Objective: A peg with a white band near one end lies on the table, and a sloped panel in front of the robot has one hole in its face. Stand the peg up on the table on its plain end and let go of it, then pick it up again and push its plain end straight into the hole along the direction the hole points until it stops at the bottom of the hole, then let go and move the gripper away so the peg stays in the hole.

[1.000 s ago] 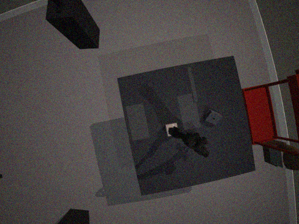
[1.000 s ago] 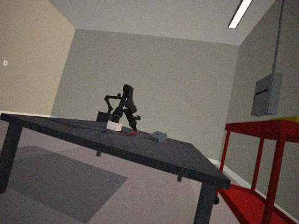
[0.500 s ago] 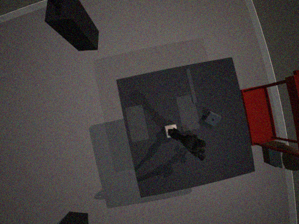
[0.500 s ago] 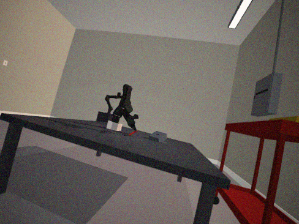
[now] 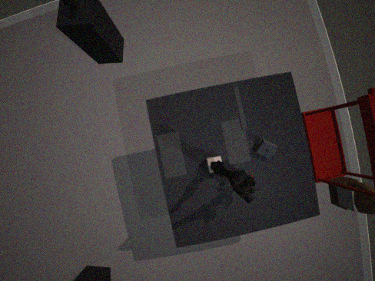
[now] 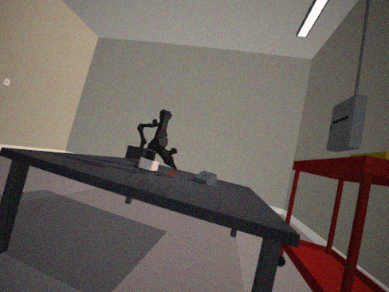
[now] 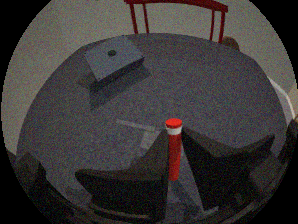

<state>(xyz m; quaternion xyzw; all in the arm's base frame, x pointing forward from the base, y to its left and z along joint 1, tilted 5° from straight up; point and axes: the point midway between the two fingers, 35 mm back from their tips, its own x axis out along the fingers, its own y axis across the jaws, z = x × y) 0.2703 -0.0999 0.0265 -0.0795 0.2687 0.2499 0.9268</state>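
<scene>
The red peg [image 7: 174, 152] [image 6: 172, 173] is between the fingers of my gripper [image 7: 173, 132] [image 6: 174, 170], which is shut on it. In the wrist view its white band [image 7: 173, 130] and red end cap face up toward the camera, and the plain end points away below. In the exterior view the peg slants low over the table; whether it touches the top cannot be told. The grey sloped panel [image 5: 269, 150] [image 6: 206, 178] [image 7: 102, 62] stands apart from the peg, its dark hole [image 7: 112, 53] visible and empty at the upper left of the wrist view.
A white block [image 5: 210, 164] [image 6: 148, 163] sits by the arm's base on the dark table [image 5: 200, 104] [image 6: 223, 205]. Pale flat patches [image 5: 236, 143] [image 5: 171, 157] and a thin strip [image 5: 240, 104] lie on the top. A red shelf frame [image 5: 324, 143] [image 6: 355, 223] stands beyond the table edge.
</scene>
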